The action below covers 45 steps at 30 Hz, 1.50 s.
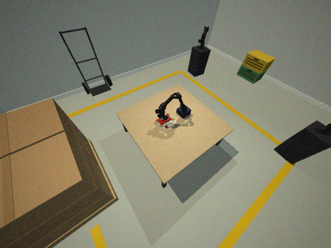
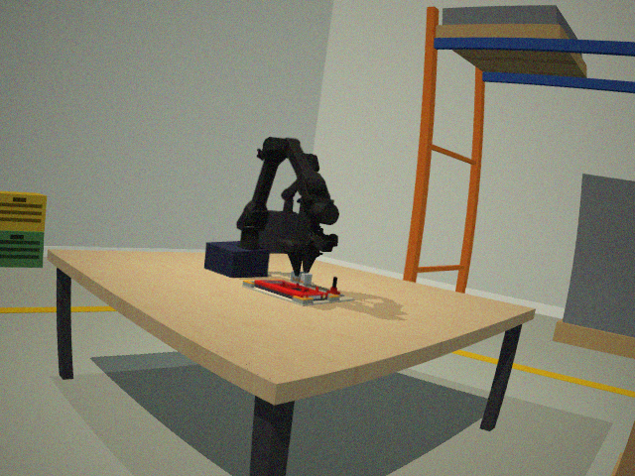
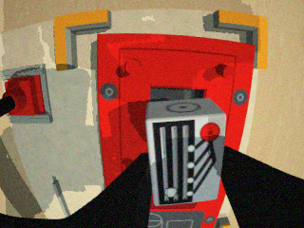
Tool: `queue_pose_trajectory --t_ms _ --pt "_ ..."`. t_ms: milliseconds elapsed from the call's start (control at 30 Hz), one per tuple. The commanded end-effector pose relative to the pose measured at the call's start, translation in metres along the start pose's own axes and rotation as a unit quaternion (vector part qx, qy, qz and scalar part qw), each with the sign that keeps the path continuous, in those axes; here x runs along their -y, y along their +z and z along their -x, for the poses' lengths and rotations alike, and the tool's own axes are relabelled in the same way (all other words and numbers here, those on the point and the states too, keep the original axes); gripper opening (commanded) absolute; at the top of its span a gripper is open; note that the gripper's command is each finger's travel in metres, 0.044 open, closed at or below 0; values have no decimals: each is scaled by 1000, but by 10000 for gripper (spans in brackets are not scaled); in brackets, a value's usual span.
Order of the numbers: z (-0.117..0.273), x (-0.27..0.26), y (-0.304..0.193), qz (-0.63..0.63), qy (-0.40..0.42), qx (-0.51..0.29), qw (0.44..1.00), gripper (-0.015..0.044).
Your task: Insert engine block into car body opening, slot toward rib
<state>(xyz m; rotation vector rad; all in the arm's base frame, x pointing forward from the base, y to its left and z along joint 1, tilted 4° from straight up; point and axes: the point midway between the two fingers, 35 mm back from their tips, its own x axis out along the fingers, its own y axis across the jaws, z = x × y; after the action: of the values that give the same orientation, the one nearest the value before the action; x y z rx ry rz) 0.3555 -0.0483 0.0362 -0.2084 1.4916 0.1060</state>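
Observation:
The grey-white engine block (image 2: 307,279) (image 3: 209,185) is between my fingers, upright. My gripper (image 1: 162,118) (image 2: 301,274) (image 3: 184,158) is shut on it. In the wrist view its striped face with a red disc is toward the camera. The red car body (image 1: 160,122) (image 2: 266,285) (image 3: 108,57) lies on a pale base plate (image 3: 71,147). The dark opening (image 3: 163,91) shows just beyond the block's far edge in the wrist view. The block is over the body and covers part of the opening. Its lower end is hidden, as is the rib.
A red block with a black peg (image 1: 166,126) (image 2: 334,290) (image 3: 37,95) stands beside the car body. Orange corner brackets (image 3: 61,45) (image 3: 260,35) border the body. The dark blue arm base (image 1: 183,112) (image 2: 233,260) stands behind on the wooden table (image 1: 165,160) (image 2: 358,353).

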Motion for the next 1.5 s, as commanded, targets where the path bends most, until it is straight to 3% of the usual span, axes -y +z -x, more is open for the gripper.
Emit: queue_pose_trajectory --t_ms 0,500,1000,1467 --pt "0 0 0 10 1 1 1000 160" --pt "-1 -1 0 -133 2 1 991 160" --pt "-2 0 0 21 1 1 1000 160" --pt "-2 0 0 -119 2 1 993 160"
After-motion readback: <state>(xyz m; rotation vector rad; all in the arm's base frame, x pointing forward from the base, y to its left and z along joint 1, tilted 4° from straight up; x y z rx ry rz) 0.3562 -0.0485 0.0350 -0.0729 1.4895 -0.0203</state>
